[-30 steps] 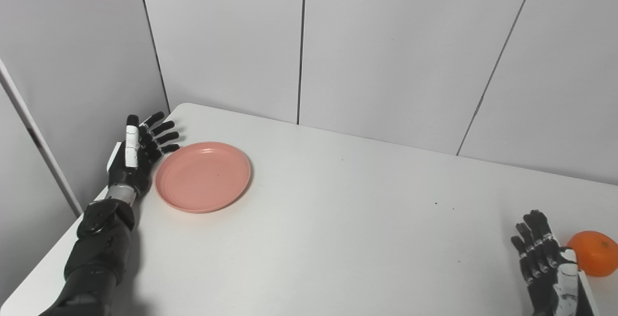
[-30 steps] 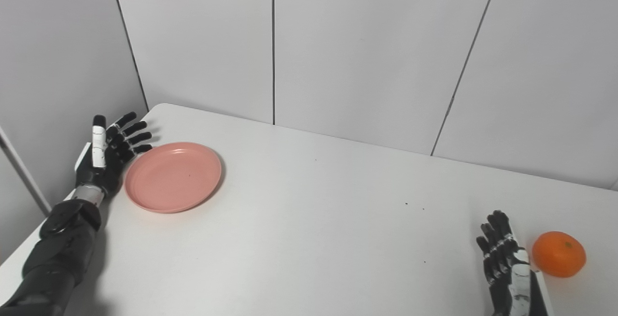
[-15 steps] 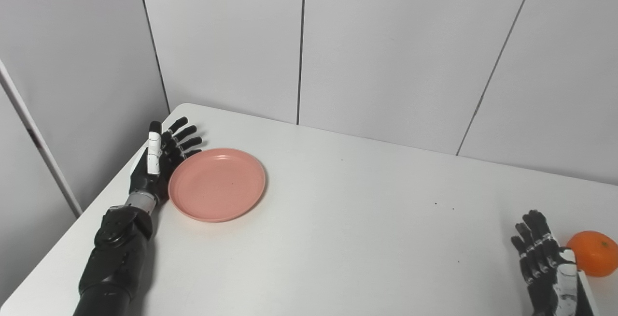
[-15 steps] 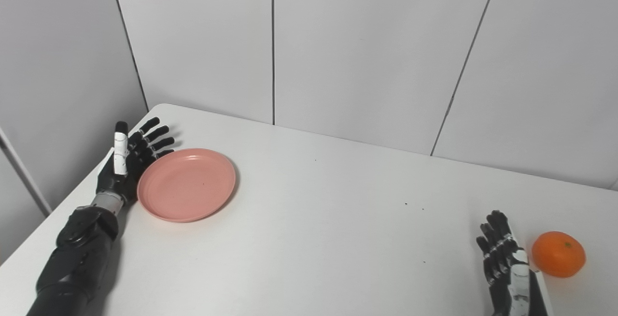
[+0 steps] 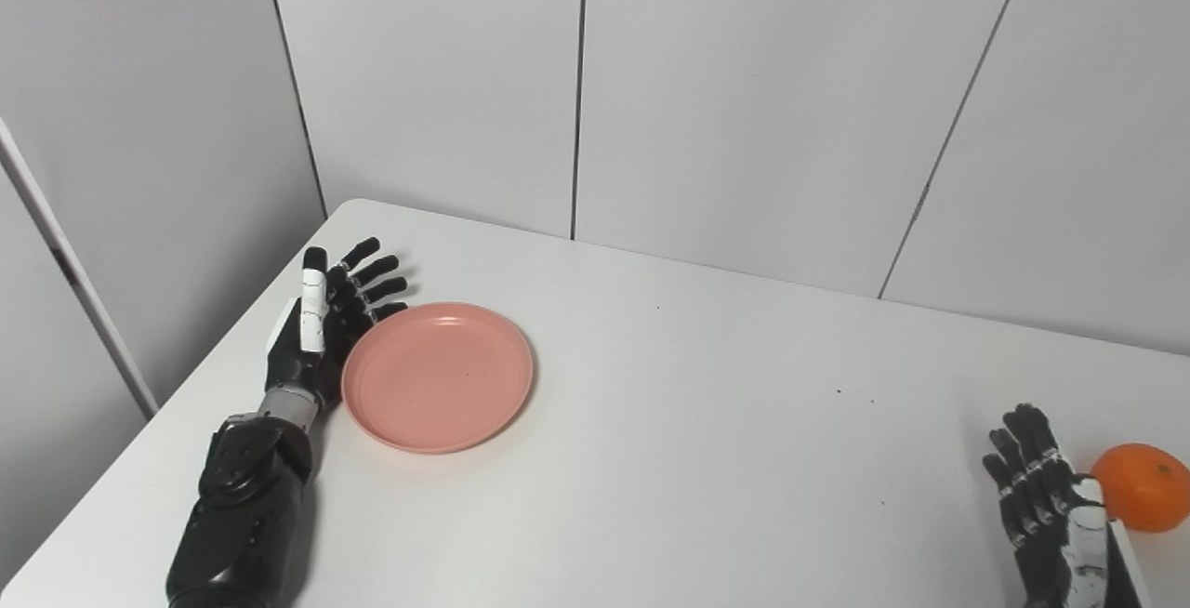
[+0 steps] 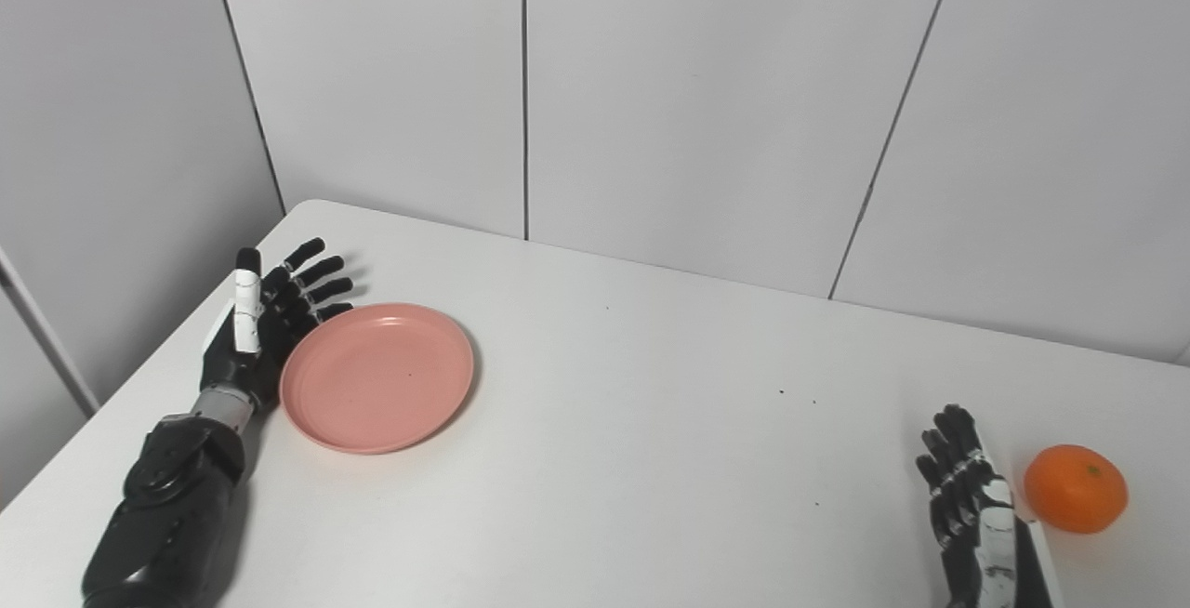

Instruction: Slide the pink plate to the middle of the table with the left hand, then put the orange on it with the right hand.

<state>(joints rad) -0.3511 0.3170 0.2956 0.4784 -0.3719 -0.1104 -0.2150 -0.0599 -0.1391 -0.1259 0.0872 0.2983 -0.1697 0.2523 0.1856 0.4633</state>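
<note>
A pink plate (image 5: 437, 376) lies flat on the white table (image 5: 669, 459), left of its middle. My left hand (image 5: 321, 329) is open, fingers straight, its palm edge against the plate's left rim. An orange (image 5: 1142, 487) sits on the table at the right of the view. My right hand (image 5: 1051, 510) is open and empty, resting just left of the orange. In the right eye view the plate (image 6: 376, 376), left hand (image 6: 265, 324), orange (image 6: 1076, 488) and right hand (image 6: 971, 510) show the same way.
Grey panel walls close the table at the back and the left. The table's left edge runs just beside my left forearm (image 5: 246, 506).
My left hand has pushed the pink plate to the right and a little nearer, away from the table's left edge. The right hand and the orange have not moved.
</note>
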